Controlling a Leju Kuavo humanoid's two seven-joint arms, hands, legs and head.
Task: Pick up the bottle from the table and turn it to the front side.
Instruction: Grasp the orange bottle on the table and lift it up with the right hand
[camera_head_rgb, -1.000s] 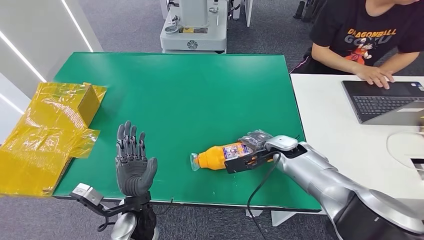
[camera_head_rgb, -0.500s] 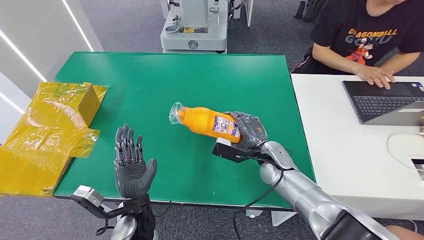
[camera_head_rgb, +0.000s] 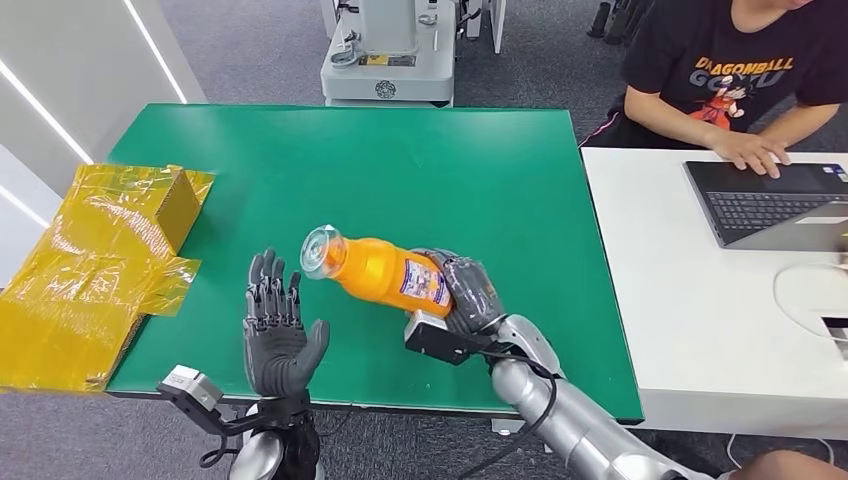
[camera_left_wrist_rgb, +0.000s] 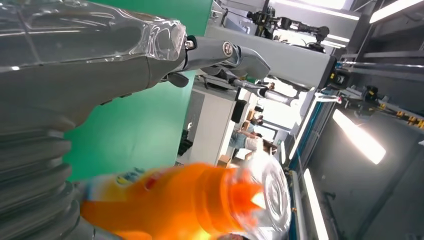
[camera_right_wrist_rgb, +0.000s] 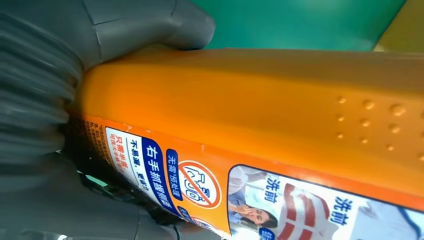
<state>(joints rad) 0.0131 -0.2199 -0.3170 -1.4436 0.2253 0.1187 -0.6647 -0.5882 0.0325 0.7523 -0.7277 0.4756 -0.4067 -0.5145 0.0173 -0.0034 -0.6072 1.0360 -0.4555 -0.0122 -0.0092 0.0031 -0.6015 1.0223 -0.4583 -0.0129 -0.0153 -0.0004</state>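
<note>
Aloft, orange bottle (camera_head_rgb: 378, 270) in right hand (camera_head_rgb: 468, 292) fingers, label reads 洗前, left hand (camera_head_rgb: 277, 338) fingers apart

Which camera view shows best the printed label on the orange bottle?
The right wrist view: the label is close and sharp on the orange bottle. The head view shows the label small, beside the right robot hand. The left wrist view blurs it.

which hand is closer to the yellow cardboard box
Left. The left hand is raised open over the table's near edge, a short way from the yellow box. The right hand is farther off toward the table's right side, gripping the orange bottle.
</note>
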